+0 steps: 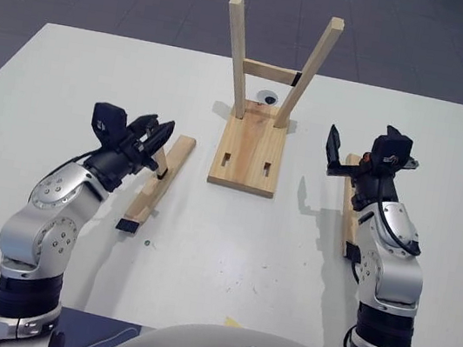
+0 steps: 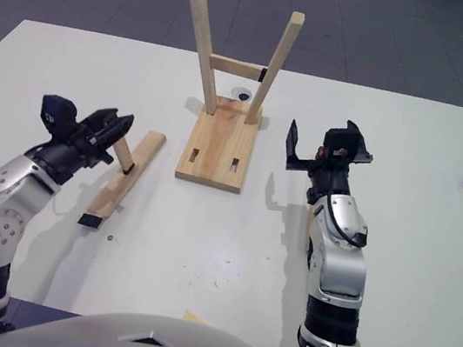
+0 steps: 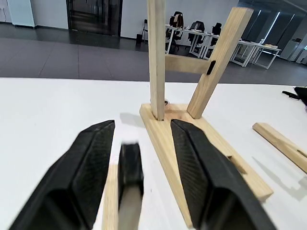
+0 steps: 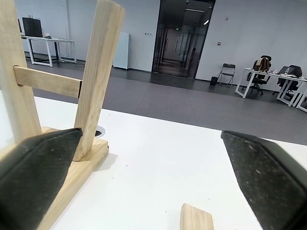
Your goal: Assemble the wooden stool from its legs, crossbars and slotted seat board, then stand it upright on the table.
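Lying flat on the table [image 1: 68, 95], the slotted seat board [image 1: 248, 154] serves as a base, so that legs can be pushed down into it before the stool is turned upright. 2 legs [image 1: 235, 55] [image 1: 312, 72] stand in its far end, braced by 1 crossbar [image 1: 270, 71]; 2 slots [image 1: 227, 157] at the near end are empty. 2 loose legs lie on the table, 1 on each side within reach of an arm. The left gripper [image 1: 156, 135] is spread, straddling a dark-tipped bar [image 3: 129, 163], probably a 2nd crossbar, on the left loose leg [image 1: 154, 192]. The right gripper [image 1: 360, 154] hangs wide apart, empty, above the right loose leg [image 3: 283, 143].
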Robot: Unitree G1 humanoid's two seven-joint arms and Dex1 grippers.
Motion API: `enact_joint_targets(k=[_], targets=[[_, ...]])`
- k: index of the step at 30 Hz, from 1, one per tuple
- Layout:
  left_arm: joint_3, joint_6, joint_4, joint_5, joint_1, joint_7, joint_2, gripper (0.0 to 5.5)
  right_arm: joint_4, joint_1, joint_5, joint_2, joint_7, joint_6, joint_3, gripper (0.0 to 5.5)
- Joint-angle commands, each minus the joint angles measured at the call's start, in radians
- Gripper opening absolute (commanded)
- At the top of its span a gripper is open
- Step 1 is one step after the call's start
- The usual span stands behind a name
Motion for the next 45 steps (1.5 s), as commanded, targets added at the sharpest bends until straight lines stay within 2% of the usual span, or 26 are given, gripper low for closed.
enact_joint_targets(k=[1, 8, 15, 17, 20, 23, 28, 35, 41, 45], targets=[[0.074, 0.047, 0.011, -0.049, -0.145, 0.024, 0.046, 3.02, 0.011, 0.001, -0.006, 0.01, -0.003, -0.013, 0.014, 5.4], [0.028, 0.042, 0.142, 0.014, -0.352, 0.05, 0.045, 4.25, 0.024, 0.004, -0.02, 0.038, -0.018, -0.033, 0.042, 5.4], [-0.013, 0.022, 0.193, 0.075, -0.421, 0.051, 0.023, 5.24, 0.019, 0.007, -0.019, 0.065, -0.03, -0.035, 0.069, 5.4], [-0.053, 0.03, 0.231, 0.097, -0.385, 0.024, 0.024, 5.38, 0.017, 0.014, -0.02, 0.074, -0.035, -0.035, 0.076, 5.4], [-0.223, 0.017, 0.28, 0.208, -0.227, -0.068, 0.071, 5.38, 0.008, 0.036, -0.027, 0.083, -0.033, -0.031, 0.103, 5.4], [-0.298, -0.043, 0.371, 0.295, -0.105, -0.109, 0.074, 5.38, -0.012, 0.059, -0.032, 0.094, -0.038, -0.025, 0.128, 5.4], [-0.259, -0.049, 0.327, 0.281, -0.101, -0.113, 0.054, 5.38, -0.017, 0.076, -0.038, 0.101, -0.039, -0.022, 0.144, 5.4], [-0.205, -0.041, 0.299, 0.281, -0.216, -0.082, 0.053, 5.38, -0.005, 0.07, -0.046, 0.108, -0.047, -0.028, 0.14, 5.4], [-0.027, 0.066, 0.218, 0.138, -0.44, 0.01, 0.013, 5.38, 0.004, 0.059, -0.053, 0.123, -0.052, -0.033, 0.149, 5.4], [0.012, 0.081, 0.217, 0.141, -0.517, 0.046, 0.029, 5.38, -0.007, 0.061, -0.055, 0.125, -0.056, -0.031, 0.149, 5.4]])
